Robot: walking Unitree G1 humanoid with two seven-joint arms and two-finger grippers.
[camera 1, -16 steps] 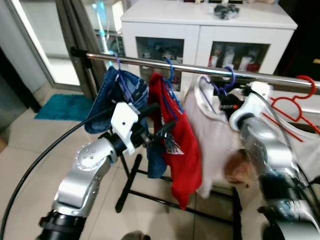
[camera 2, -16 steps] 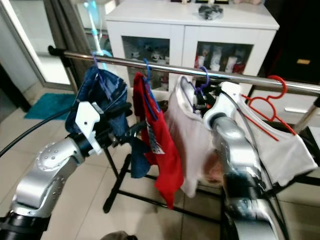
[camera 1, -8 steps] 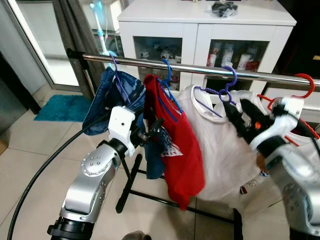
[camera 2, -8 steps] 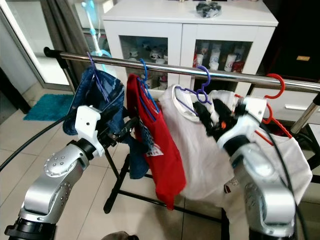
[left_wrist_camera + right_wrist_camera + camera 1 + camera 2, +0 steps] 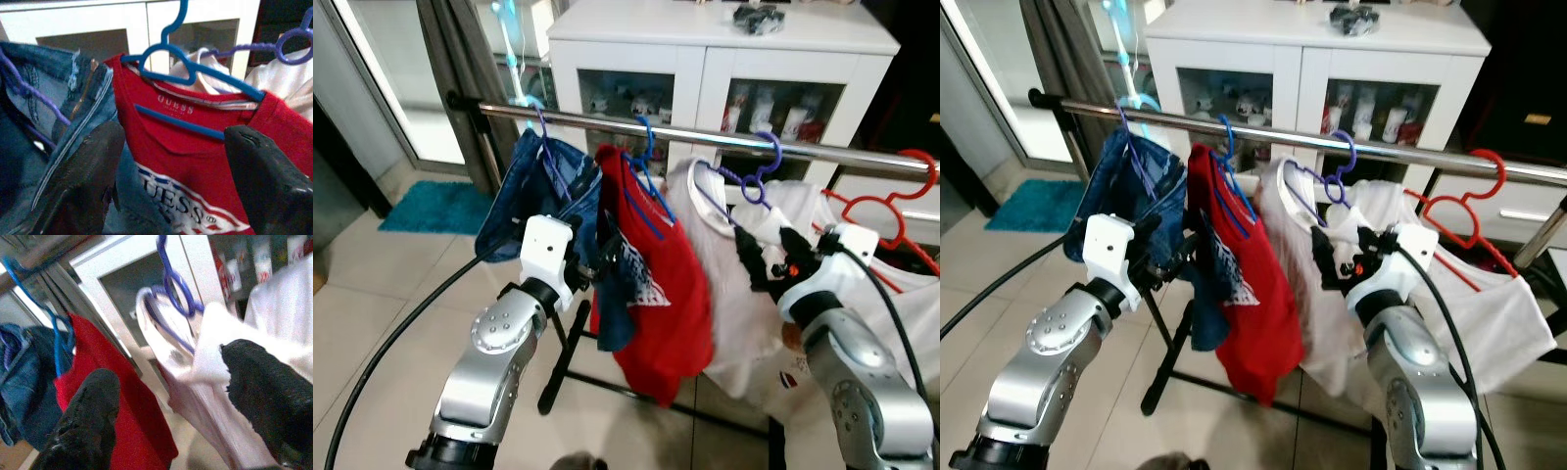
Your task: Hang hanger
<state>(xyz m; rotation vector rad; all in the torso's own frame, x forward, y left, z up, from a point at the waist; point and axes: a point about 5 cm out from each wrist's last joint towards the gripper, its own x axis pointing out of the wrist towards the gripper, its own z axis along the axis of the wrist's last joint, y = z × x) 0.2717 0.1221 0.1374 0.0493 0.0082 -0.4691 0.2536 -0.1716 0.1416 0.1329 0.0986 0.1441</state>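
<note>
purple hanger (image 5: 751, 174) with the white shirt (image 5: 732, 259) sits hooked on the rail (image 5: 705, 135), between the red shirt (image 5: 656, 264) and the red hanger (image 5: 891, 201). right gripper (image 5: 766, 257) has let go and dropped back, fingers spread; left gripper (image 5: 171, 171) open too. looks hung. hook up, arms slanting across the rail.

"GUESS" on the red shirt (image 5: 205, 161)

A white glass-door cabinet (image 5: 724, 78) stands on a beige tiled floor (image 5: 372, 323), teal rug (image 5: 435, 208) beside a bright doorway (image 5: 386, 69).
</note>
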